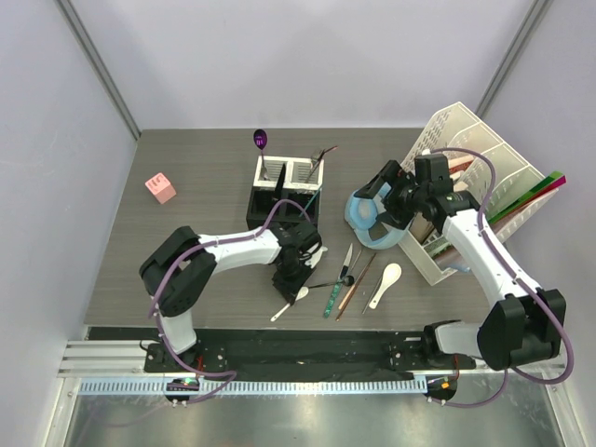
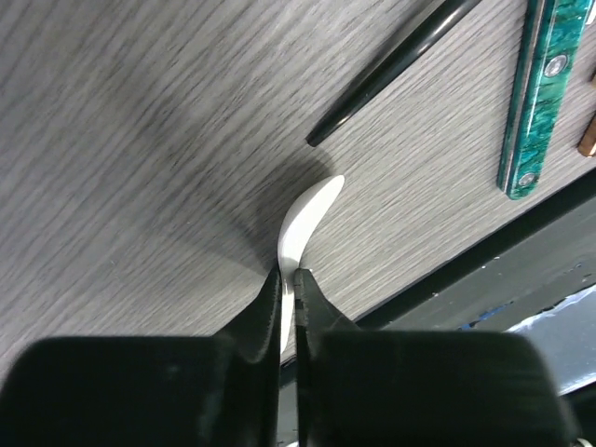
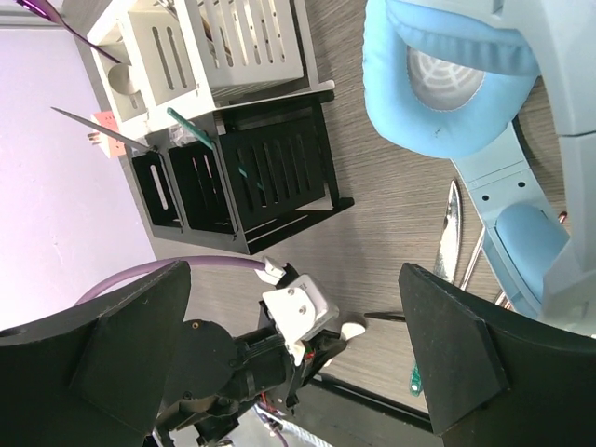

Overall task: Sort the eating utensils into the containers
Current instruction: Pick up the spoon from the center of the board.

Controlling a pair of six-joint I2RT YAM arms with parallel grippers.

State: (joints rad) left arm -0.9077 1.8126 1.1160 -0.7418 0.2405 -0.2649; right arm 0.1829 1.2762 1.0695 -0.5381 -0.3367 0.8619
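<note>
Nearest the front edge of the desk (image 1: pixel 205 186), we had the left end effector (image 2: pixel 289 279) clenched on a white spoon (image 2: pixel 309 214). Its pads pinched the thin edge, so the curved end stuck out ahead of the fingers. We judged this the pick-up step for that spoon, and a narrow pinch like that made sense for something lying so flat. Whether the spoon was clear of the desk, we could not tell. Just beyond it lay a slim black handle (image 2: pixel 391 84) and a green-handled piece (image 2: pixel 540 93). Further right were the chopsticks (image 1: pixel 357 282) and a second white spoon (image 1: pixel 385 282), all loose on the desk and not yet sorted. Farther back, the right end effector (image 1: pixel 386 200) hung released, fingers spread wide, over a blue headset (image 1: pixel 368 219). It gripped nothing and stood well apart from the left arm's working space, which we took to be a way of keeping out of its path. Behind it on the right stood the white rack (image 1: pixel 484 158), which was no part of the job. At the far middle sat the caddy (image 1: pixel 279 200), black cells in front and white ones behind, with a purple spoon (image 1: pixel 260 141) standing upright in a rear cell. The pinched spoon would need carrying back there and dropping in handle-down or bowl-down.
</note>
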